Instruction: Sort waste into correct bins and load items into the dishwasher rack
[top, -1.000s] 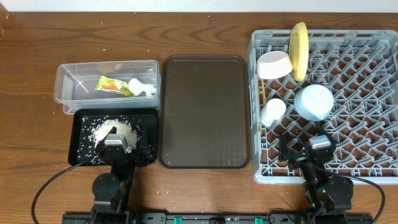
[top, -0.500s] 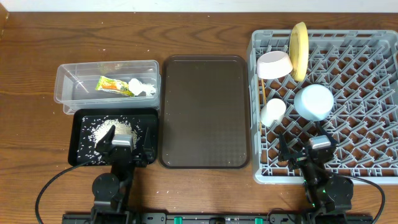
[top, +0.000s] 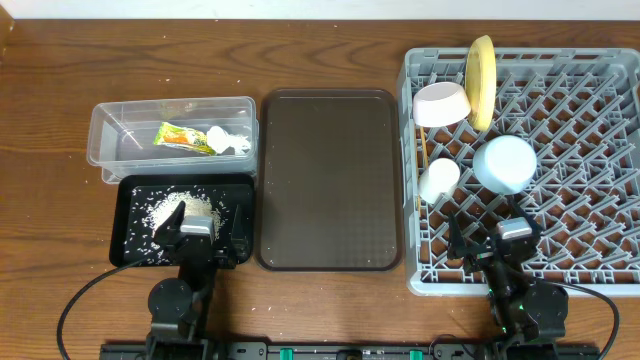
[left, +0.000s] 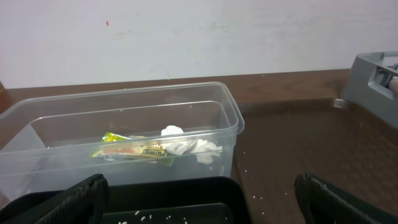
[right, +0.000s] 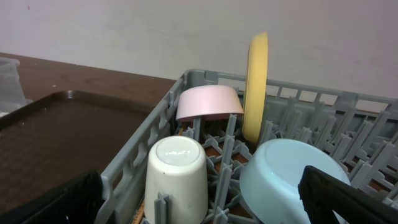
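The clear tub holds the orange-and-green wrapper and the white tissue. Rice scraps lie in the black tray. My left gripper hovers open over that tray's near end, empty. In the grey rack stand the yellow-green plate, a light pink bowl, an upturned white cup and the light blue bowl. My right gripper sits open just short of the cup and the blue bowl, holding nothing.
A large brown serving tray lies between the two bins and the rack. A few rice grains dot the brown tray beside the black tray. A thin wooden stick runs along the rack's left side by the cup.
My left gripper has turned slightly over the black tray, then stopped. The right arm and all objects are unchanged.
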